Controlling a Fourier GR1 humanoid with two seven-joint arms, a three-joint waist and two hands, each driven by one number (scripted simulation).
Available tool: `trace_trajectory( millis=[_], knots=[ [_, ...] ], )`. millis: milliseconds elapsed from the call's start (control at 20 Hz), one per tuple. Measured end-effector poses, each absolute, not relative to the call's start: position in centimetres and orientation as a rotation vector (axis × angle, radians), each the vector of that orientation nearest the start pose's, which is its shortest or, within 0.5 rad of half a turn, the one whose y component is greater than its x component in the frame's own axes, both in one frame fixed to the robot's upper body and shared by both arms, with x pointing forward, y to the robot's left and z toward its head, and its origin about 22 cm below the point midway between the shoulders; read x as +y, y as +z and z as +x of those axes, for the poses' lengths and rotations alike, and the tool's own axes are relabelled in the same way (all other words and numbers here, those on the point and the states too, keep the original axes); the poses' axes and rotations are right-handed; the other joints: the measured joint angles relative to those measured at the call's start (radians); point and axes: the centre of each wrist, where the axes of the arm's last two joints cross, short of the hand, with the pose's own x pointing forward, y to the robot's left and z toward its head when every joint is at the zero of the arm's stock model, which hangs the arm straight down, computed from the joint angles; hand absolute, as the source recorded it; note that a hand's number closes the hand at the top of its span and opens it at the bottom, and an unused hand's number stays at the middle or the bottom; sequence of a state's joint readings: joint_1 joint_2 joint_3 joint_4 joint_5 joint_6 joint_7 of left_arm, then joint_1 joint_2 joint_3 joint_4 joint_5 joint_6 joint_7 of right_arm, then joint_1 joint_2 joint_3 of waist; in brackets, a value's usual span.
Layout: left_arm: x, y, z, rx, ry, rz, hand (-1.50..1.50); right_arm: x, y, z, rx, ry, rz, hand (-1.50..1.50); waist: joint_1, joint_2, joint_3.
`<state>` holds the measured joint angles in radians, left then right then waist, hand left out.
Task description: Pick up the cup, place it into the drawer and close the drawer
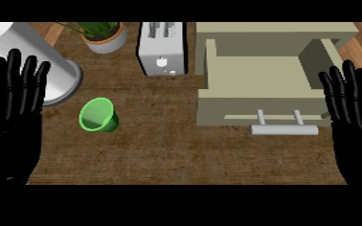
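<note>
Seen from steeply above, one brown surface [176, 158] carries one beige drawer [265, 84], pulled open with a grey handle [284, 129], at the right. One large metal cylinder [39, 64] stands far left, one toaster [163, 48] and one potted plant [105, 36] behind. One bright green cup [97, 115] stands upright left of centre, untouched. Two black hands, left [21, 96] and right [343, 98], rest open at the edges, fingers up, holding nothing.

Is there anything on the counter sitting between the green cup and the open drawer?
Nothing visible does. The cup stands upright left of the drawer, with bare counter between them. The toaster stands farther back, off that path.
</note>
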<state>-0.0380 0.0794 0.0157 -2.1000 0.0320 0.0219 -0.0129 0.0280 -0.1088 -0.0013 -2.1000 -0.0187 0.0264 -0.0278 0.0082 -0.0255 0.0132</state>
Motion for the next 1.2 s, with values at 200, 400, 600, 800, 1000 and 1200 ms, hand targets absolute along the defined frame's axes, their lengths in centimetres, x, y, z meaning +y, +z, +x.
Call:
trace_trajectory(
  millis=[200,400,600,800,1000,1200],
  knots=[
    [23.2,13.2,22.1,-2.138,0.024,0.189,-1.5,-24.2,12.1,20.6,-2.102,0.121,-0.02,-1.5,-0.007,0.016,-0.008],
    [22.9,11.7,23.3,-2.068,0.195,0.341,-1.5,-23.4,12.4,21.1,-2.063,0.125,0.051,-1.5,-0.011,0.025,-0.012],
    [21.8,10.6,24.9,-2.014,0.325,0.365,-1.5,-23.4,12.7,21.5,-2.021,0.122,0.113,-1.5,-0.013,0.026,-0.013],
    [20.6,10.6,26.6,-1.994,0.373,0.377,-1.5,-23.3,12.8,22.2,-2.011,0.112,0.134,-1.5,-0.012,0.026,-0.013],
    [20.3,10.2,26.5,-1.984,0.394,0.374,-1.5,-22.8,12.9,22.2,-2.004,0.118,0.132,-1.5,-0.01,0.026,-0.013],
    [19.9,10.4,26.2,-1.98,0.407,0.381,-1.5,-22.8,12.0,22.5,-2.001,0.123,0.137,-1.5,-0.009,0.025,-0.013]
  ],
)
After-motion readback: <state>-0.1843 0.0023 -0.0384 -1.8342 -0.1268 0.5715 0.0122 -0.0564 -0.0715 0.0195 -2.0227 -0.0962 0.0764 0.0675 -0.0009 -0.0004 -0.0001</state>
